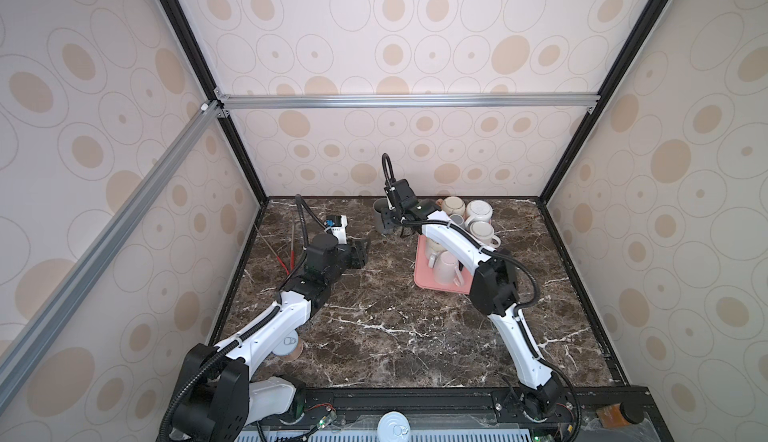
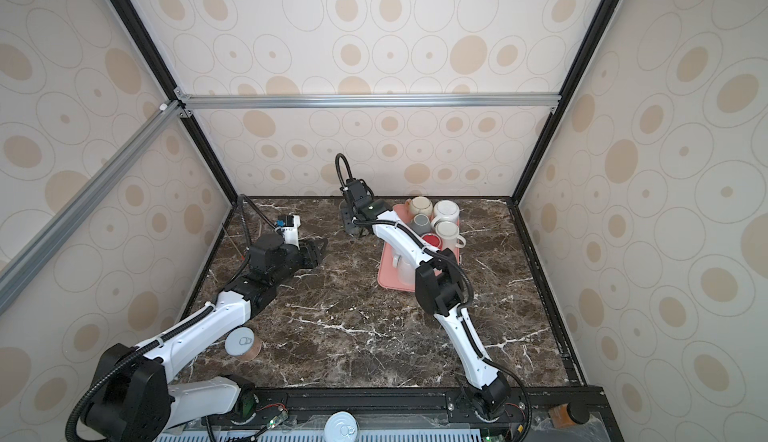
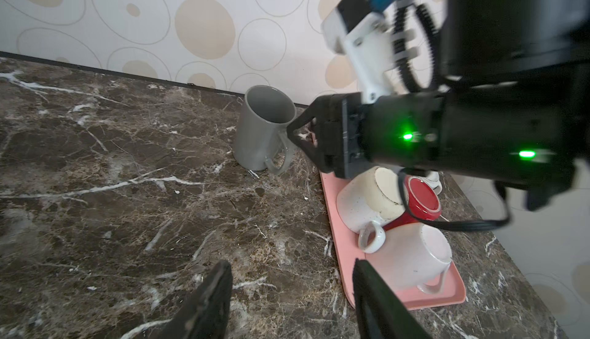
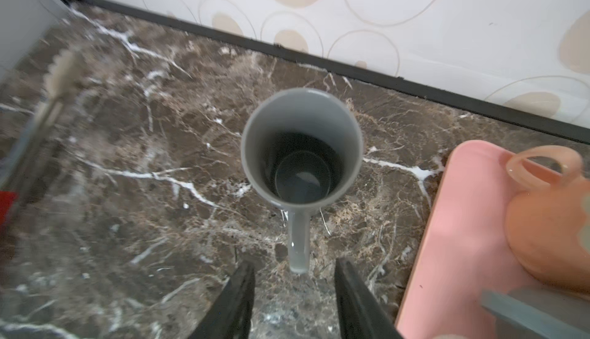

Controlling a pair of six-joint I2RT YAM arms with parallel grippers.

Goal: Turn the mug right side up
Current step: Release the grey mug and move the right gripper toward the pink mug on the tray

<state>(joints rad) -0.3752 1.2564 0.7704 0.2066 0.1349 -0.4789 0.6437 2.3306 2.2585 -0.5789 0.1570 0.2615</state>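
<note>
Grey and upright, the mug point(image 4: 301, 162) is standing mouth-up on the dark marble table point(image 1: 395, 336), near the back wall and just beside the pink tray point(image 3: 332, 225). We are holding our right gripper point(image 4: 294, 262) at its handle, jaws parted on either side of the handle tip and gripping nothing. Our left gripper point(image 3: 292, 263) is pointing toward the tray over bare marble, jaws likewise spread and empty. Red-handled sticks point(image 1: 291, 248) are lying by the left wall, and a tin can point(image 2: 243, 342) is lying beside our left arm. Wallpaper with beige ovals point(image 1: 415, 44) is enclosing the cell. The tray is carrying crowded mugs, among them a speckled mug point(image 3: 360, 206), a red cup point(image 3: 423, 198) and a white mug point(image 3: 412, 257).
</note>
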